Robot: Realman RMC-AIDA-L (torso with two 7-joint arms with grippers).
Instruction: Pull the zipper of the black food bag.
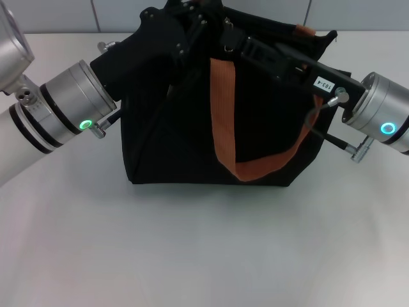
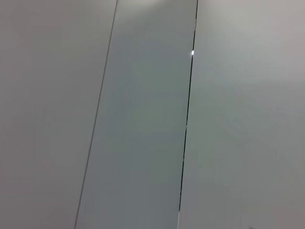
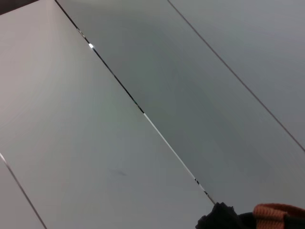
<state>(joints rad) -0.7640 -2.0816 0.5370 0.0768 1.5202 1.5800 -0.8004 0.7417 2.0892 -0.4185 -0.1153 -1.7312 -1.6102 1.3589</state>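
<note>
zipper: not visible, the bag top is covered by both arms in the head view
left gripper [image 1: 192, 25]: fingers lost against the black food bag [image 1: 172, 141], state unclear
right gripper [image 1: 239, 41]: fingertips hidden in dark fabric, state unclear
left wrist view: only wall panels [image 2: 143, 119]
orange strap [image 3: 279, 214]: cut by the picture edge in the right wrist view

Black food bag [image 1: 192, 137]: large boxy black fabric tote; stands upright on the white table, toward its far side, centred in the head view; a rust-orange webbing strap [image 1: 225, 109] hangs in a loop down its near face; a black corner and an orange strap end show in the right wrist view
Zipper: not visible; the bag's top is hidden by both arms
</note>
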